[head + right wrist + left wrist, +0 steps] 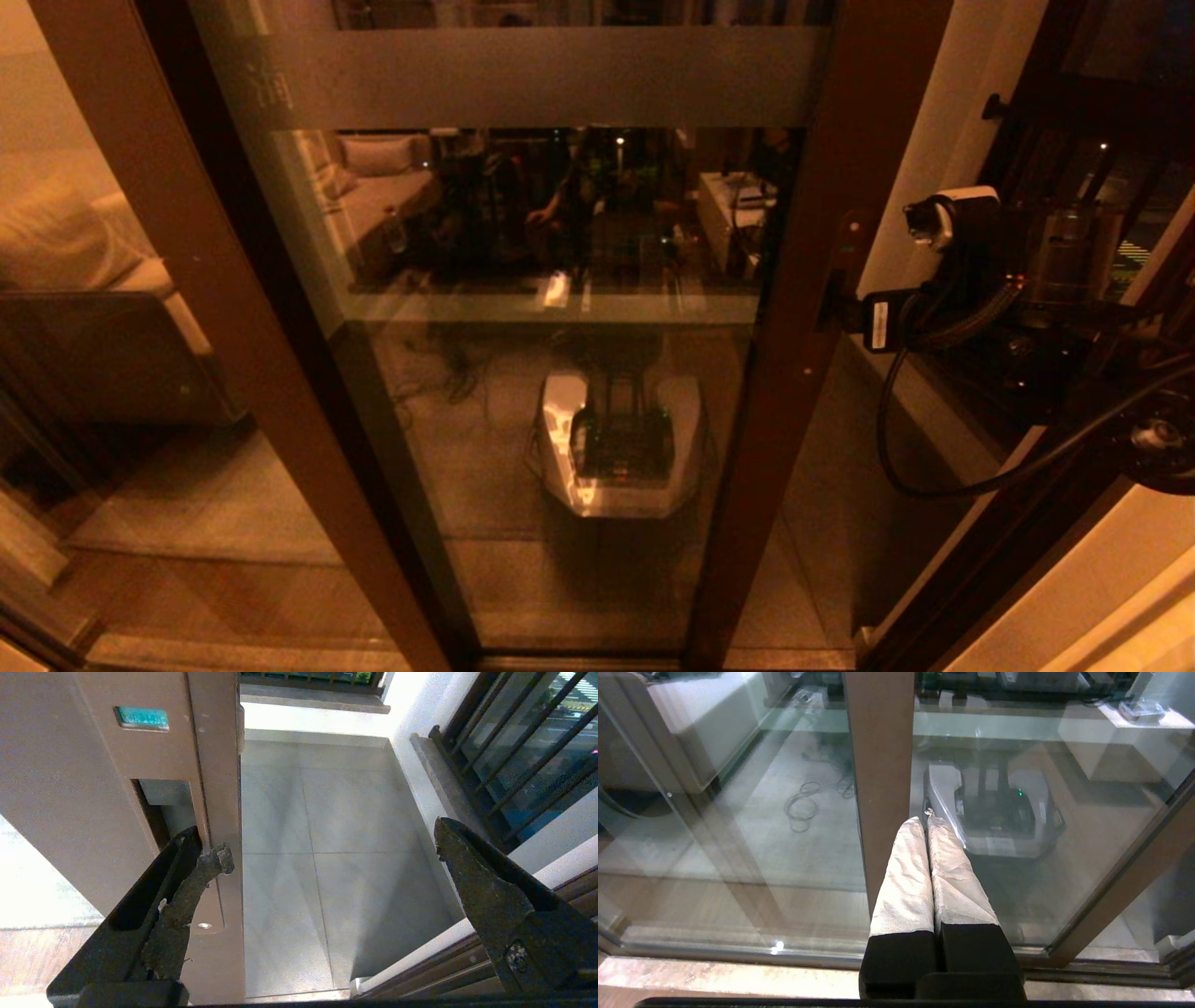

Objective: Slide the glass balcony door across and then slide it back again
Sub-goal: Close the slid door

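Observation:
The glass balcony door (560, 373) fills the middle of the head view, with a frosted band (541, 79) across its top and a dark brown frame. It stands partly slid aside, leaving a gap to its right. My right gripper (834, 313) is open at the door's right stile (794, 327). In the right wrist view one of its fingertips (212, 858) sits at the recessed handle (163, 802); the other finger (467, 868) hangs free over the balcony floor. My left gripper (925, 820) is shut and empty, its white-wrapped fingers pointing low at a brown upright (878, 765) of the glazing.
Grey balcony tiles (336, 835) show through the gap. A white wall (934, 140), dark railing bars (514, 742) and the door jamb (467, 961) bound the right. A sofa (84, 280) shows behind the left glass. The glass reflects my own base (616, 439).

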You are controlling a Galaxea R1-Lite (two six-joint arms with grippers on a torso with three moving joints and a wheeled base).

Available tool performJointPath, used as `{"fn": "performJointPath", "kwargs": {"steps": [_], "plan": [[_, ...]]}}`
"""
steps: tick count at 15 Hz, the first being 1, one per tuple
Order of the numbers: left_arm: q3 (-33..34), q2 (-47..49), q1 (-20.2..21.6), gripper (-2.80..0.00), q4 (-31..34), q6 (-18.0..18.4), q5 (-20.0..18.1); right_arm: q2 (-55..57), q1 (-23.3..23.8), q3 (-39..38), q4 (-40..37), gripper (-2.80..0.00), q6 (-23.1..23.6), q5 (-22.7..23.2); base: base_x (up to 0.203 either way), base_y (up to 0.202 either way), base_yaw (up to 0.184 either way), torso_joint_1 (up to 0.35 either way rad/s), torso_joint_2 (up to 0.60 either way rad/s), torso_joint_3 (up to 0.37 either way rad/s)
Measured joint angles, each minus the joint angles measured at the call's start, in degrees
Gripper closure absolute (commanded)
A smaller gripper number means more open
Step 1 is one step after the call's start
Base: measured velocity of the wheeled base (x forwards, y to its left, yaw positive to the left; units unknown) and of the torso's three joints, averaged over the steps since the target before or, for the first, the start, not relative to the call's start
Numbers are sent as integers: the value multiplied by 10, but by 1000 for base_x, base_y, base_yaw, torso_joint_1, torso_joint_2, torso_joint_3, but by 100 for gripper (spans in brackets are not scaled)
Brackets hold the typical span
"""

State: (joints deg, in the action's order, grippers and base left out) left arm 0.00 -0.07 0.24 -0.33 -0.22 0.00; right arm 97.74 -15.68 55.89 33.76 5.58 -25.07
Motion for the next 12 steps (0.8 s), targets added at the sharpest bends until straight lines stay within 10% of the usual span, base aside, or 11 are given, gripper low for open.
{"fn": "performJointPath", "kwargs": {"steps": [12], "plan": [[0, 0, 0, 0, 0, 0, 0, 22, -5, 17, 0, -280, 1, 7, 0, 0, 0, 0, 0, 0]]}}
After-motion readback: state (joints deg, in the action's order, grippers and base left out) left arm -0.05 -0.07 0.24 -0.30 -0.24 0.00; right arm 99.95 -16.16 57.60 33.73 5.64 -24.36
